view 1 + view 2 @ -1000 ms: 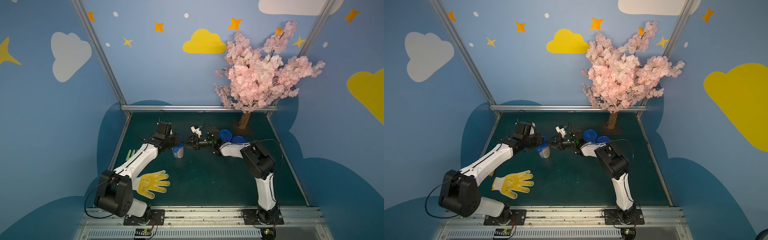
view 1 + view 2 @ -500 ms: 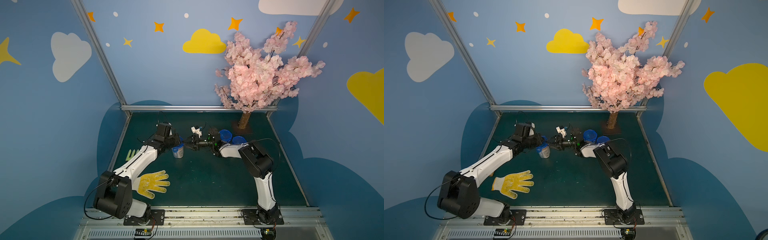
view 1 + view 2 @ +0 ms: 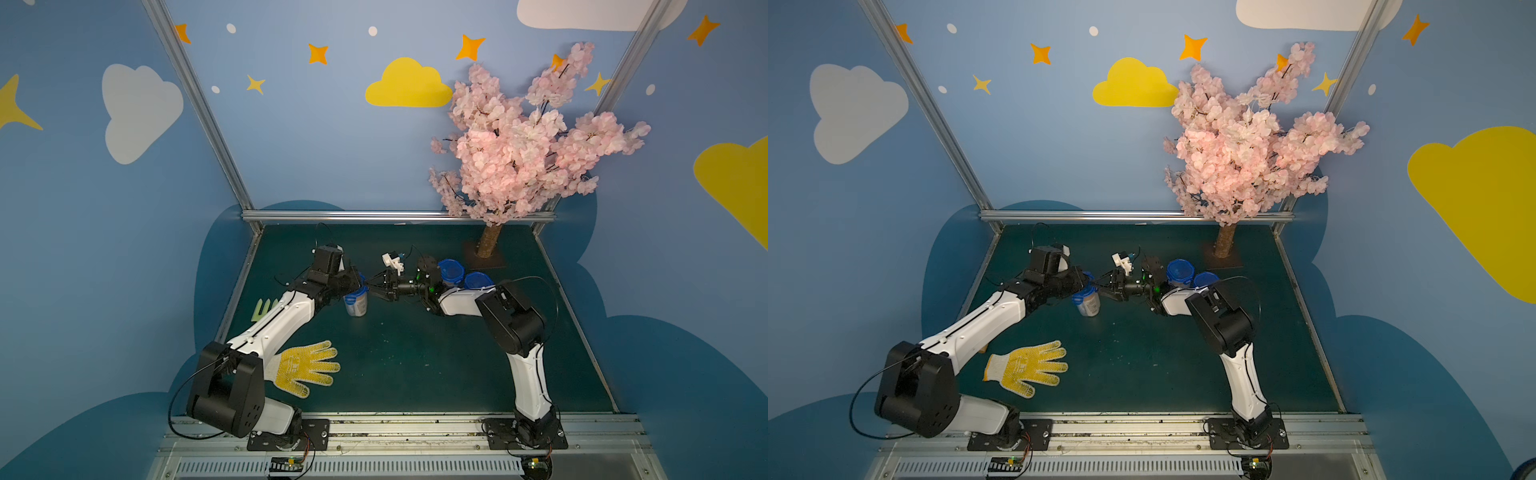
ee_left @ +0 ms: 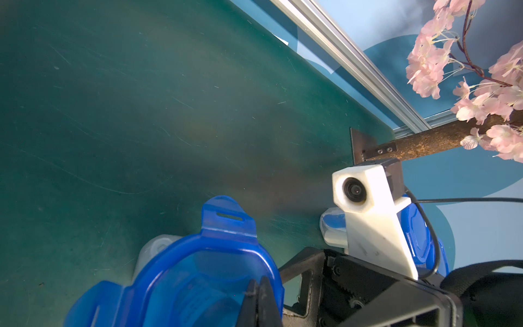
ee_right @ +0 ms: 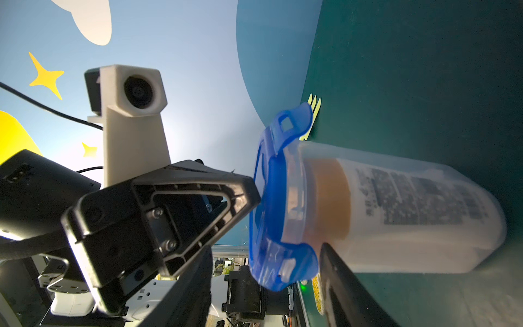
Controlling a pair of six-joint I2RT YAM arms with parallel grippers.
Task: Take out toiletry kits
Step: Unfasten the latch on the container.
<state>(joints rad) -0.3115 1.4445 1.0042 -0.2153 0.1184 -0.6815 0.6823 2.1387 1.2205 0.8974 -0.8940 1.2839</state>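
Clear plastic jar (image 3: 356, 306) could get tipped from 3 o'clock by spread right gripper (image 3: 370, 289); blue tabbed lid (image 5: 271, 198) is just pinned by closed left gripper (image 4: 260, 294).

3 lids (image 3: 451, 269), 1 yel. glove (image 3: 305, 365), 1 tree (image 3: 528, 141).

Bottle (image 5: 410, 203) inside jar (image 5: 441, 256) — blurred, label print unreadable.

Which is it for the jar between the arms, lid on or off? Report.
On. In the right wrist view the blue lid covers the mouth of the clear jar, two visible tabs flared outward.
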